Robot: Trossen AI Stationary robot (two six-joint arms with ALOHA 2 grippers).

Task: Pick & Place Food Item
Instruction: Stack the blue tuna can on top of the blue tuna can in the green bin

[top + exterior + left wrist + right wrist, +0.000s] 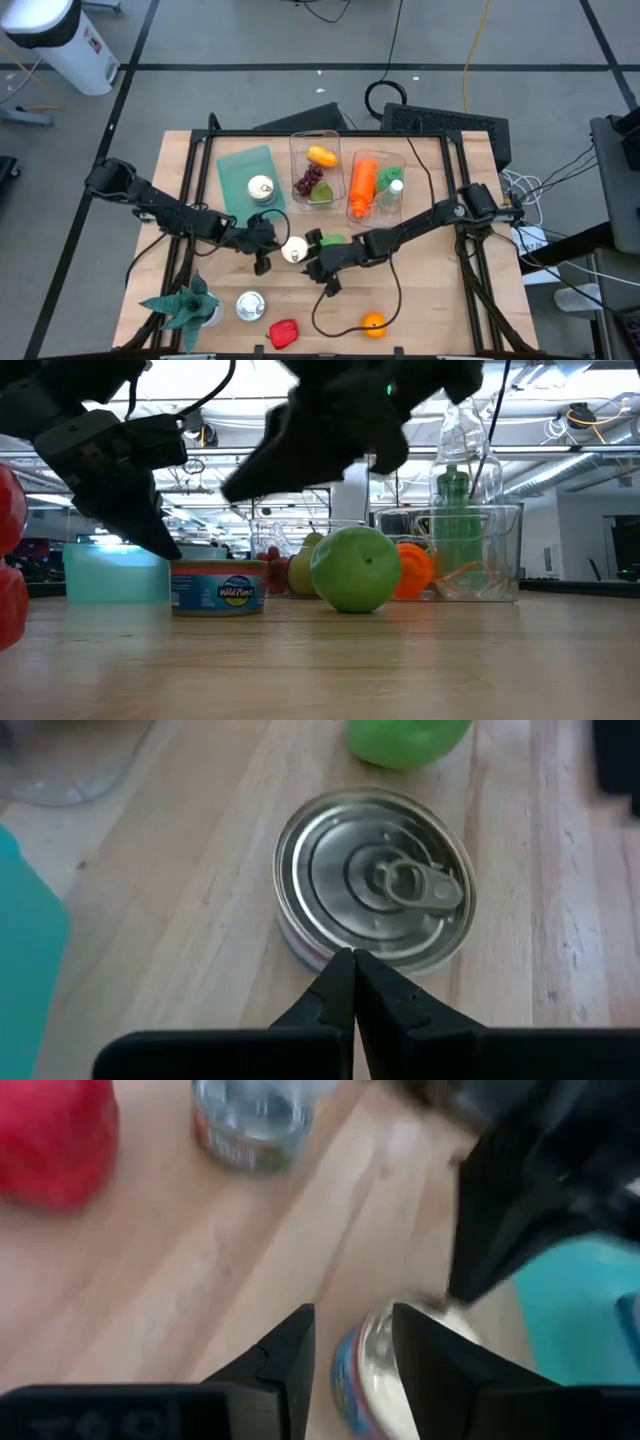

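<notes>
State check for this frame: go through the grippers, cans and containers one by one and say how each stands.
left gripper: shut, empty, beside the middle can.
right gripper: open, at the middle can.
middle can: upright, sealed, on the table.
green apple: resting beside the can.
clear bins: open-topped, the left holding food, the right bottles.

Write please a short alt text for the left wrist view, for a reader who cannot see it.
The left gripper, its two dark fingers shut together, points at the near edge of a tuna can with a pull-tab lid, standing on the wooden table. A green apple lies just beyond the can.
</notes>
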